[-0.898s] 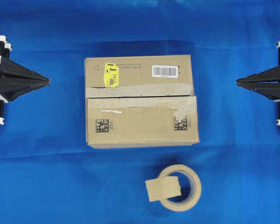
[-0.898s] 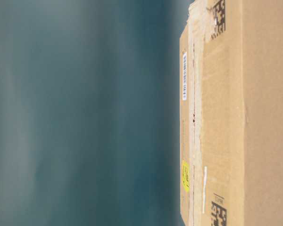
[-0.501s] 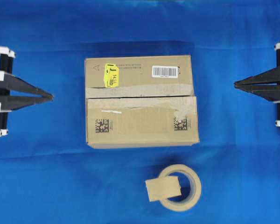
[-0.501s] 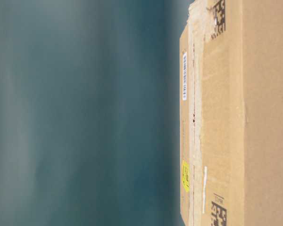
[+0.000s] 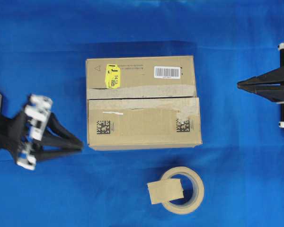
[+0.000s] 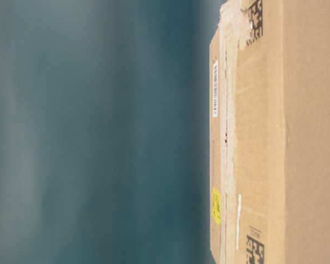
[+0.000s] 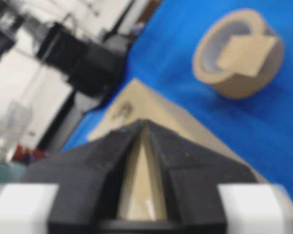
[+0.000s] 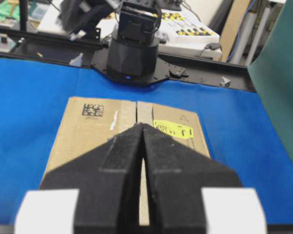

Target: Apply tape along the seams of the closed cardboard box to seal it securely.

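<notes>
On the blue desk (image 5: 47, 198) the cardboard box (image 5: 143, 127) sat closed near the middle, its long sides running across the overhead view. A yellow sticker (image 5: 112, 76) and a white barcode label (image 5: 167, 72) marked the far flap, and two black square codes (image 5: 103, 127) sat on the near flap. The seams (image 5: 142, 98) showed as a straight dark line between the two flaps, bordered by pale torn strips of old tape (image 5: 146, 91).

In front of the box, on the side nearer the overhead camera's bottom edge, lay a tan tape roll (image 5: 183, 190), and the tape (image 5: 165, 191), a short squarish piece, rested across the roll's left rim, touching it. Neither roll nor piece touched the box.

The left end effector (image 5: 79, 145) hung just beside the box's lower left corner, angled toward it, blurred, its two fingers nearly closed with nothing between them. Its own wrist camera looked past the fingertips to the box and, beyond, to the roll with the tape on it.

The right end effector (image 5: 240, 85) stood well apart from the box at the right edge, pointing at it, its fingers pressed together and empty. From the table-level camera only the box filled the right side, against a soft blue-green blur.
</notes>
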Motion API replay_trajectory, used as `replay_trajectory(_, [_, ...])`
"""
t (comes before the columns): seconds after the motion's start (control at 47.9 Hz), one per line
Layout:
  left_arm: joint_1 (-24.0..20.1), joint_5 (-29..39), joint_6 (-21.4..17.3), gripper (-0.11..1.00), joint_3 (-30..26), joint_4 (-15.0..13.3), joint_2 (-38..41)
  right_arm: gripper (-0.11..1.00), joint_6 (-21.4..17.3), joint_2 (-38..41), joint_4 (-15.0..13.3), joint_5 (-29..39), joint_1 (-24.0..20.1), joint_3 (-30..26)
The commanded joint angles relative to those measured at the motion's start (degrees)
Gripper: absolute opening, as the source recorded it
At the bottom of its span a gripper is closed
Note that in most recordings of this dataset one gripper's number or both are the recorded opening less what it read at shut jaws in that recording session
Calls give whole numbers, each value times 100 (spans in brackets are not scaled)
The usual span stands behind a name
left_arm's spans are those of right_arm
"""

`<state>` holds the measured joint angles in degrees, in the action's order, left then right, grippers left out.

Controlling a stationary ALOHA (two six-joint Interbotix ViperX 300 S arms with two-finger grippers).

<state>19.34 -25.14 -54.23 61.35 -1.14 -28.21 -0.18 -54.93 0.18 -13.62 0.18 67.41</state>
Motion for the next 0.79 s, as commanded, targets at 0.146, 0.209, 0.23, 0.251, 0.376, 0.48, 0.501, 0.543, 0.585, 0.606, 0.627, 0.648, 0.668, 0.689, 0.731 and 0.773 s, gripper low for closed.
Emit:
replay_trajectory(0.146, [202, 0, -606, 73, -809, -18, 1389, 0, 114, 44, -26, -70, 9, -141])
replay_trajectory(0.209, [202, 9, -826, 69, -1028, -18, 1775, 0, 132, 70, -62, -79, 9, -141])
replay_trajectory(0.23, [220, 9, -914, 66, -1107, -18, 1907, 0, 132, 70, -70, -79, 9, -141])
replay_trajectory(0.251, [229, 9, -993, 65, -1195, -18, 2030, 0, 141, 70, -88, -79, 9, -141])
replay_trajectory(0.376, [299, 18, -1556, 64, -1696, -18, 2707, 0, 141, 70, -176, -193, 9, -132])
replay_trajectory(0.48, [316, 26, -1969, 63, -2074, -18, 3173, 0, 141, 79, -237, -272, 9, -132])
replay_trajectory(0.501, [316, 18, -2048, 63, -2127, -18, 3252, 0, 141, 79, -246, -272, 9, -132])
replay_trajectory(0.543, [316, 26, -2180, 63, -2241, -18, 3410, 0, 141, 88, -281, -281, 9, -132])
replay_trajectory(0.585, [316, 26, -2294, 64, -2355, -18, 3560, 0, 141, 88, -299, -281, 9, -132])
replay_trajectory(0.606, [316, 26, -2355, 63, -2408, -18, 3630, 0, 141, 88, -299, -281, 9, -123])
replay_trajectory(0.627, [316, 26, -2435, 63, -2487, -18, 3735, 0, 141, 88, -299, -281, 9, -132])
replay_trajectory(0.648, [308, 26, -2479, 63, -2531, -18, 3797, 0, 141, 88, -299, -281, 9, -132])
replay_trajectory(0.668, [299, 26, -2505, 63, -2584, -18, 3858, 0, 141, 88, -299, -281, 9, -132])
replay_trajectory(0.689, [290, 26, -2531, 63, -2637, -18, 3920, 0, 141, 88, -299, -281, 9, -132])
replay_trajectory(0.731, [272, 35, -2566, 64, -2725, -18, 4034, 0, 141, 88, -299, -281, 0, -123])
replay_trajectory(0.773, [255, 62, -2602, 63, -2813, -18, 4131, 0, 141, 97, -299, -290, -9, -123])
